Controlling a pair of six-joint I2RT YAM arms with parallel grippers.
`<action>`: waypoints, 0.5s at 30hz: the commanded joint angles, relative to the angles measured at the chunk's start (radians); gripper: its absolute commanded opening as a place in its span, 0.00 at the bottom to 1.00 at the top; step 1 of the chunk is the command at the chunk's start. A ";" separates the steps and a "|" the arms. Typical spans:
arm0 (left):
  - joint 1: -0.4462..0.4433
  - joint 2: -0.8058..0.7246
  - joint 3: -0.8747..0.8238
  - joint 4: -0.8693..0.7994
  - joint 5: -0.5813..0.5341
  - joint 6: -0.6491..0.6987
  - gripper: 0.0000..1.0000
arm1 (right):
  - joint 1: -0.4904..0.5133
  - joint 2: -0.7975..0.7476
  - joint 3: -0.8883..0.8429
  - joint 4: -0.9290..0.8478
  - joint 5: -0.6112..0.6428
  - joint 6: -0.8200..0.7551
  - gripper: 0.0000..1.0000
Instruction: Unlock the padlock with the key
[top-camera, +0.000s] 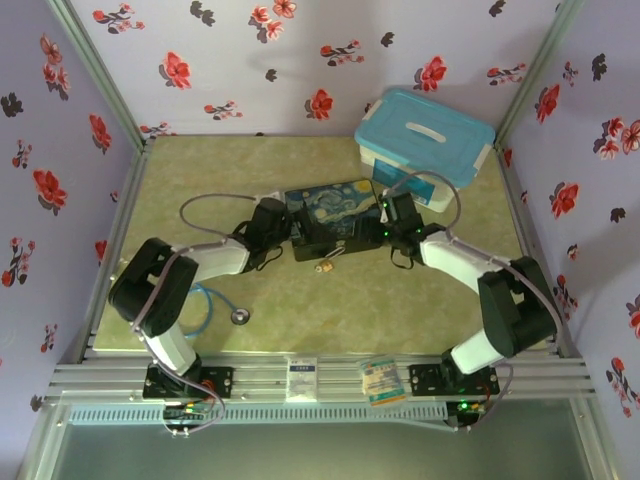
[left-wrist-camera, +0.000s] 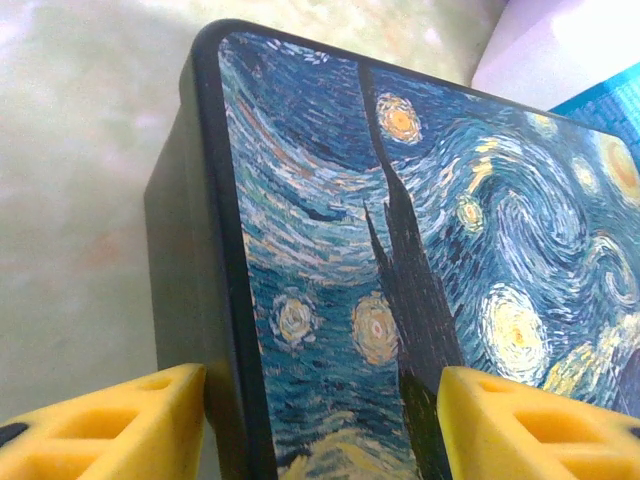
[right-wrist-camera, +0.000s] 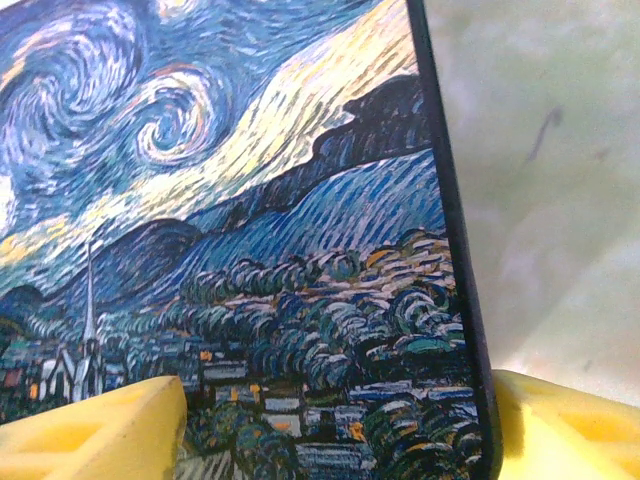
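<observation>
L gripper (left-wrist-camera: 322, 415) & R gripper (right-wrist-camera: 340, 420) both spread wide, straddling painted box (top-camera: 330, 200) ends, prob to steady it; nothing clamped; padlock (top-camera: 323, 267) hanging from latch on box front; key too small to spot

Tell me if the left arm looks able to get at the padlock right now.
Probably yes. The left claw sits open astride the painted box edge, and the padlock hangs from the latch on the front of that box, with nothing visible between them.
</observation>
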 joint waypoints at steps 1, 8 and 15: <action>-0.093 -0.107 -0.066 -0.111 0.099 -0.027 0.62 | 0.115 -0.115 -0.038 0.028 -0.111 0.057 0.75; -0.119 -0.255 -0.235 -0.238 -0.024 -0.064 0.67 | 0.164 -0.237 -0.138 -0.089 0.149 0.182 0.80; -0.123 -0.267 -0.262 -0.257 -0.104 -0.041 0.67 | 0.190 -0.383 -0.211 -0.182 0.282 0.273 0.80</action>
